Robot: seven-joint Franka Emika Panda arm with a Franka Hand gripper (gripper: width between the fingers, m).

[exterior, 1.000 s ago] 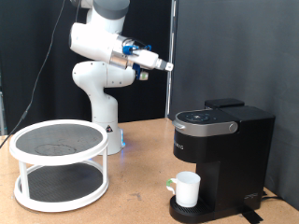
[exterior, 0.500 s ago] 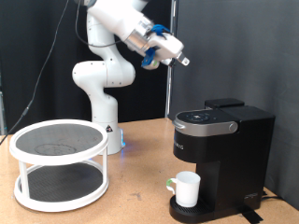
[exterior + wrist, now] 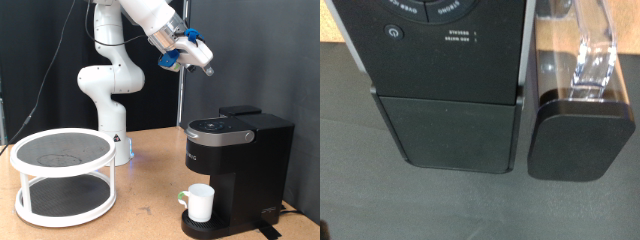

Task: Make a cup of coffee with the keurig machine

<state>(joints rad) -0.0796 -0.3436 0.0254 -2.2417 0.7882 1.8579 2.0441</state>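
The white cup point(image 3: 200, 202) stands on the round drip base of the black keurig machine point(image 3: 237, 170), at the exterior view's right. The machine's lid is down. My gripper point(image 3: 209, 70) is high in the air, above and slightly left of the machine's top, pointing down at it. Nothing shows between its fingers. The wrist view looks down on the keurig machine's top point(image 3: 445, 80) with its button panel and the clear water tank point(image 3: 582, 55). The fingers do not show in the wrist view. No pod is in view.
A white two-tier round rack point(image 3: 62, 175) with mesh shelves stands on the wooden table point(image 3: 150, 215) at the exterior view's left. The arm's white base point(image 3: 112, 135) stands behind it. A black curtain hangs behind.
The gripper has moved slightly to the exterior view's right, to a spot over the keurig machine. The cup and machine have not moved.
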